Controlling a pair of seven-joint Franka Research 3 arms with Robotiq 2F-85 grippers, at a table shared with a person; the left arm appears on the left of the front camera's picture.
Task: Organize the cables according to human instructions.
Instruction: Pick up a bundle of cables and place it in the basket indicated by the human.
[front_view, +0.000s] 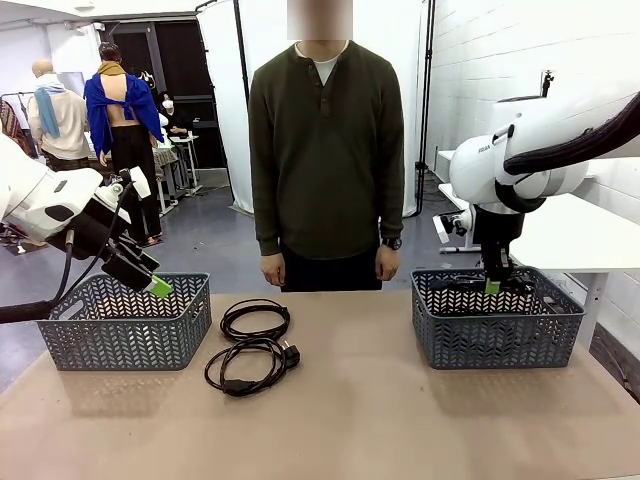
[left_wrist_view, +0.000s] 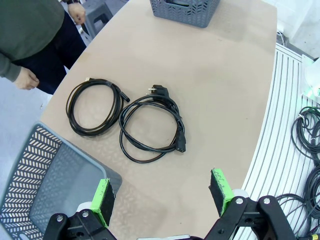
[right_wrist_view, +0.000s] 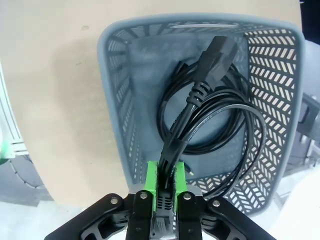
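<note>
tan table (front_view: 400, 420) | white curtain (front_view: 218, 120) | left end effector (left_wrist_view: 161, 192) wide | right end effector (right_wrist_view: 165, 176) clamps cable (right_wrist_view: 205, 85)

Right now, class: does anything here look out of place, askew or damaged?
Nothing looks damaged or spilled. A thin coiled cable and a plugged cable lie loose on the table between the left basket and right basket, not yet sorted. The right gripper is shut on a third cable coiled inside the right basket.

White brick wall (front_view: 500, 80), grey floor (front_view: 210, 245), white screen (front_view: 225, 120).
</note>
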